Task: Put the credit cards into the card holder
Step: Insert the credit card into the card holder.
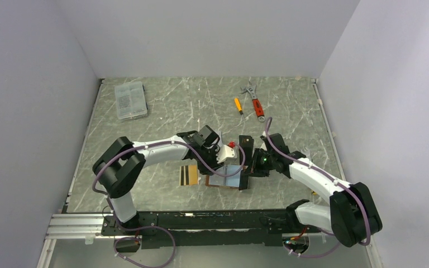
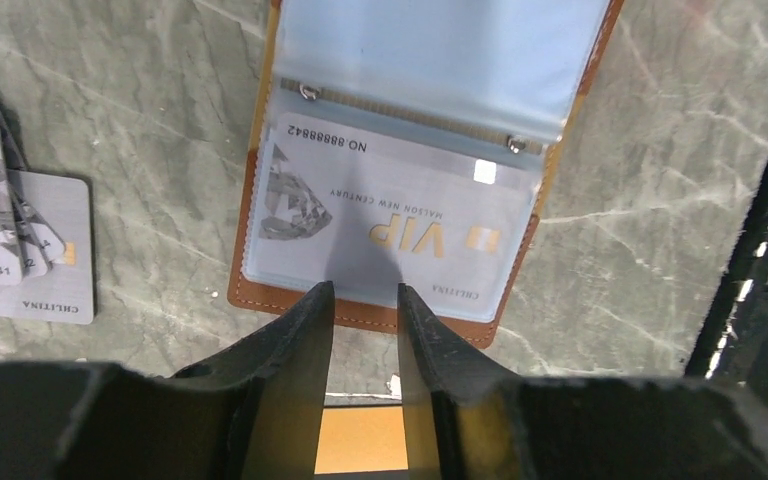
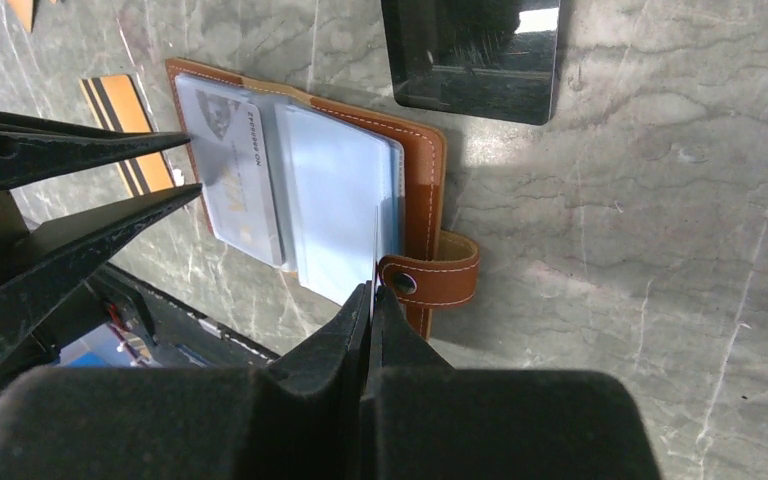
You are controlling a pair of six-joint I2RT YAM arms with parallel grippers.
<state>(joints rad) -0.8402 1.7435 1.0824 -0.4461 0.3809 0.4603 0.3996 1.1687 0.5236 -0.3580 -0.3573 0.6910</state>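
The tan leather card holder (image 2: 360, 318) lies open on the table, also seen from above as card holder (image 1: 223, 183). A silver-grey VIP card (image 2: 390, 215) sits inside its near clear sleeve. My left gripper (image 2: 365, 292) hovers over the holder's near edge, open, with nothing between the fingers. My right gripper (image 3: 372, 290) is shut on the edge of a clear sleeve (image 3: 335, 200), holding it up beside the snap tab (image 3: 430, 282). Loose silver cards (image 2: 30, 250) lie overlapped beyond the holder. A gold card with black stripes (image 1: 189, 175) lies left of the holder.
A clear plastic box (image 1: 130, 99) stands at the back left. A small yellow screwdriver (image 1: 238, 105) and a red-handled wrench (image 1: 255, 100) lie at the back centre. A dark glossy rectangle (image 3: 475, 55) lies just beyond the holder. The table's front rail (image 1: 201, 220) is close on the near side of both grippers.
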